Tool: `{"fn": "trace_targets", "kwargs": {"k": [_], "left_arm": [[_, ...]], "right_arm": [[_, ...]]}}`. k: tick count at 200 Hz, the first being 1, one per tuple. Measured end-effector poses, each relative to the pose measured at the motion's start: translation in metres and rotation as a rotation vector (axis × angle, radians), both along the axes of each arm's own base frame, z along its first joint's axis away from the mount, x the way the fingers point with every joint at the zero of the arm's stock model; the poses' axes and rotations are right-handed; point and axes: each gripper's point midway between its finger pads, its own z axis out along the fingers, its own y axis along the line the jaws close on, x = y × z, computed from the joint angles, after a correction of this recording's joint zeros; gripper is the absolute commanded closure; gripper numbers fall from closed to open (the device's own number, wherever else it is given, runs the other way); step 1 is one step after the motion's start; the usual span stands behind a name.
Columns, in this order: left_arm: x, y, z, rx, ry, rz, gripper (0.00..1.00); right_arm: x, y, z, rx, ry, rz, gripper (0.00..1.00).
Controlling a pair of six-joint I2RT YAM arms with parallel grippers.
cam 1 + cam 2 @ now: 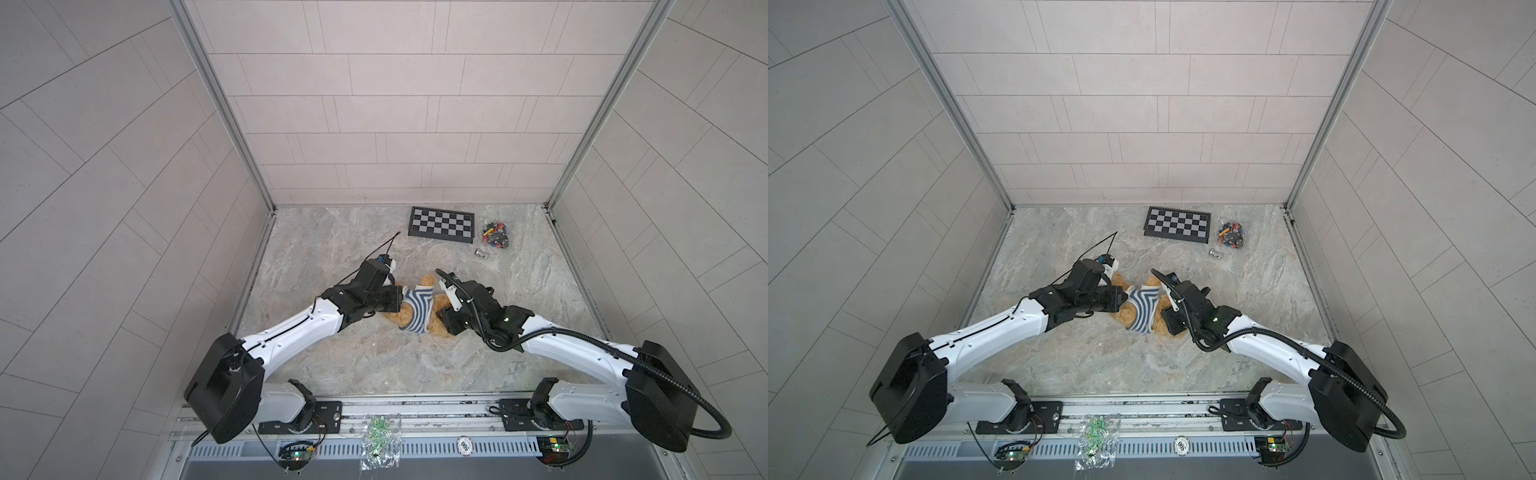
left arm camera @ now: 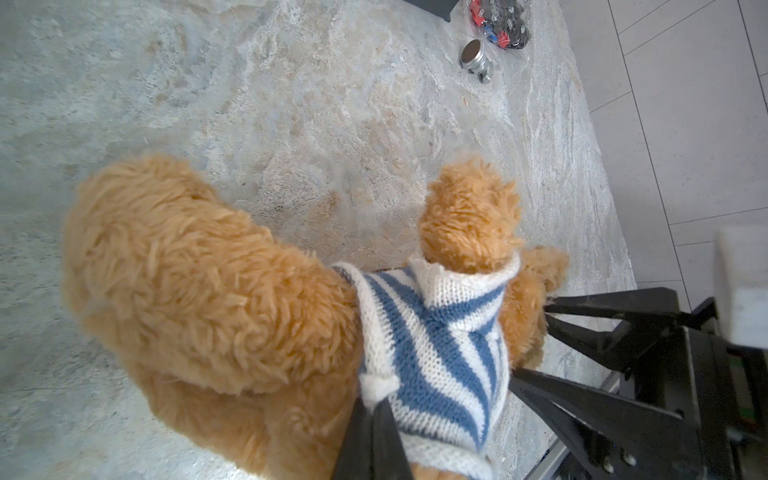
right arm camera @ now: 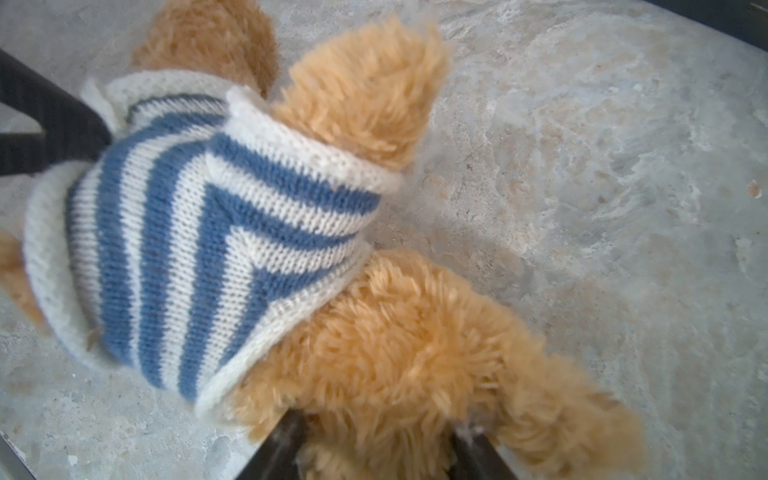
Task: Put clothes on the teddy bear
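The teddy bear (image 1: 437, 329) (image 1: 1121, 319) lies between the two arms in both top views. A blue-and-white striped sweater (image 1: 417, 309) (image 1: 1142, 309) covers its torso, and one furry arm (image 2: 469, 216) sticks out of a sleeve. My left gripper (image 1: 401, 301) (image 2: 374, 405) is shut, pinching a white edge of the sweater (image 2: 432, 345). My right gripper (image 1: 442, 321) (image 3: 378, 440) has its two fingers on either side of the bear's (image 3: 407, 353) furry head, beyond the sweater's (image 3: 187, 249) neck, with fur filling the gap. The bear's face is hidden.
A black-and-white checkerboard (image 1: 441, 222) lies at the back of the marble table. To its right sit a clear bag of small dark parts (image 1: 494, 235) and a little metal cylinder (image 1: 482, 252). Another clear bag (image 1: 380, 440) rests on the front rail. Tiled walls enclose three sides.
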Motion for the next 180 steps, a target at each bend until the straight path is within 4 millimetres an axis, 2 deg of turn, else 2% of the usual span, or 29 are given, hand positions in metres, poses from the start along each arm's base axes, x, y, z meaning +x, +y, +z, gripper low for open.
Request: {"fn": "trace_targets", "kwargs": {"k": [24, 51, 68, 109, 138, 162, 180], "left_arm": [[0.001, 0.001, 0.001, 0.003, -0.005, 0.005, 0.99], [0.002, 0.004, 0.005, 0.011, -0.021, 0.016, 0.87], [0.001, 0.009, 0.010, 0.026, -0.036, 0.026, 0.80], [-0.009, 0.017, 0.035, 0.042, -0.099, 0.029, 0.66], [-0.030, 0.005, 0.052, 0.035, -0.135, -0.019, 0.65], [-0.044, -0.007, 0.050, 0.038, -0.126, -0.054, 0.65], [-0.048, -0.011, 0.045, 0.045, -0.114, -0.059, 0.65]], "right_arm": [[0.001, -0.001, -0.001, -0.003, -0.003, -0.008, 0.75], [0.001, 0.000, 0.000, 0.005, -0.004, -0.010, 0.92], [0.000, 0.001, 0.001, 0.008, -0.009, -0.003, 1.00], [-0.006, 0.007, 0.011, 0.027, -0.031, 0.020, 1.00], [-0.010, 0.011, 0.023, 0.050, -0.063, 0.034, 1.00], [-0.011, 0.012, 0.029, 0.059, -0.079, 0.038, 1.00], [-0.013, 0.012, 0.031, 0.060, -0.087, 0.040, 1.00]]}}
